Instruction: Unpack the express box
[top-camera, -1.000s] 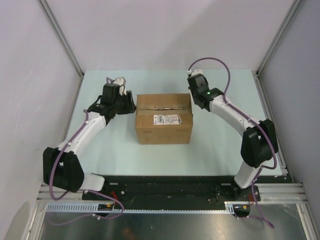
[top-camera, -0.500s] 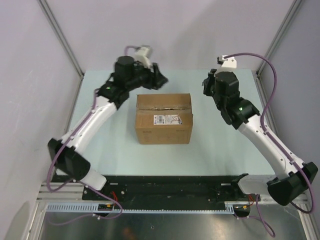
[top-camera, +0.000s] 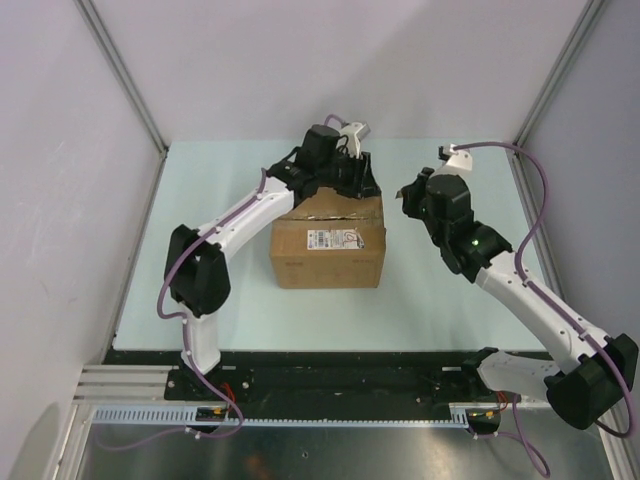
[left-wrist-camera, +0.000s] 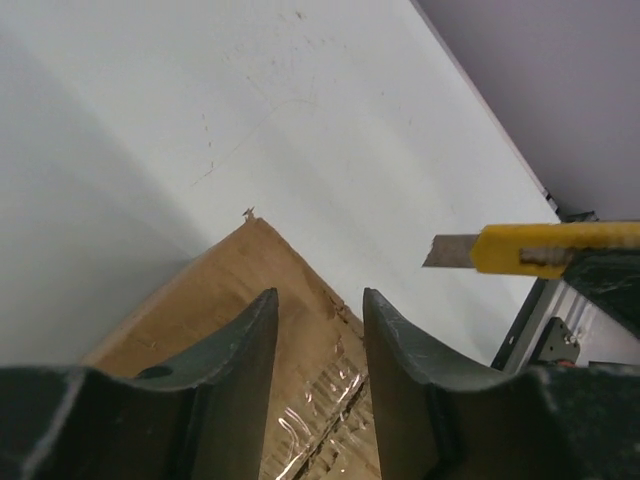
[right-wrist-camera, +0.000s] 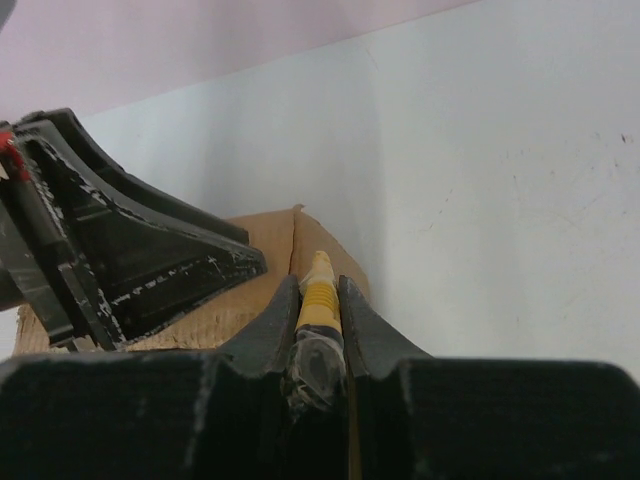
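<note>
The express box (top-camera: 300, 262), brown cardboard with a white label (top-camera: 333, 239), stands mid-table with its flaps shut and taped. My left gripper (top-camera: 358, 183) is open and hovers over the box's far right top edge. In the left wrist view its fingers (left-wrist-camera: 245, 350) straddle the taped seam of the box (left-wrist-camera: 220, 290), and the gripper (left-wrist-camera: 318, 320) holds nothing. My right gripper (top-camera: 406, 196) is just right of the box, shut on a small yellow utility knife (right-wrist-camera: 320, 296). The knife's blade (left-wrist-camera: 450, 250) is out and points toward the box corner (right-wrist-camera: 270, 240).
The left gripper's black body (right-wrist-camera: 130, 260) is close to the knife tip in the right wrist view. Grey enclosure walls and metal posts (top-camera: 545, 90) ring the table. A black base rail (top-camera: 340, 370) runs along the near edge.
My left arm has swung from the box's left side, up and right, to over its far top edge. My right arm has lifted and now sits just right of the box.
</note>
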